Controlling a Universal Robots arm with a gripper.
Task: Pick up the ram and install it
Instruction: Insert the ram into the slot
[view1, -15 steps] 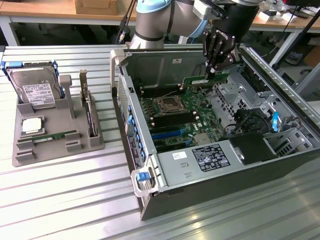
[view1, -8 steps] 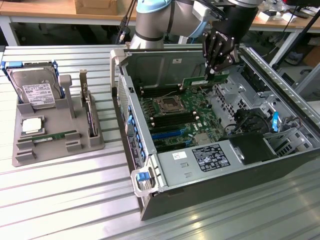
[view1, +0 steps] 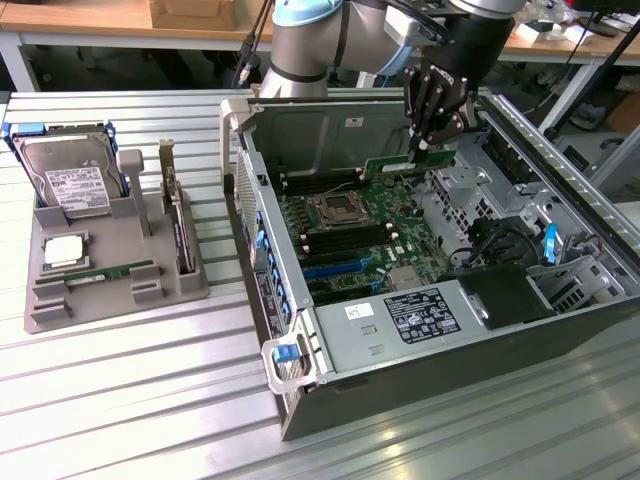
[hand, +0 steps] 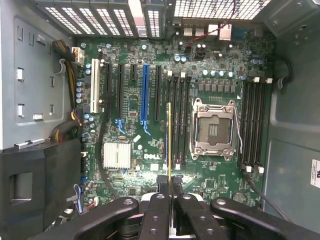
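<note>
A: Fingers?
B: Clamped on the ram (view1: 392, 164). Gripper (view1: 432, 148) is inside the case (view1: 330, 128), above the mobo (view1: 400, 255).
A: Which way's it lie?
B: Sticks straight out from the fingertips (hand: 158, 207), edge down. Long axis runs parallel w/ the slots (hand: 178, 120) beside the socket (hand: 214, 131) (looks lined up over one, can't tell if touching).

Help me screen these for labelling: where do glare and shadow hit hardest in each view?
Exterior view: light streaks glare across the ribbed metal table. Wrist view: the vent grille is washed out white, the heatsink glints, and the gripper holding the ram looks dark against the lit board.
</note>
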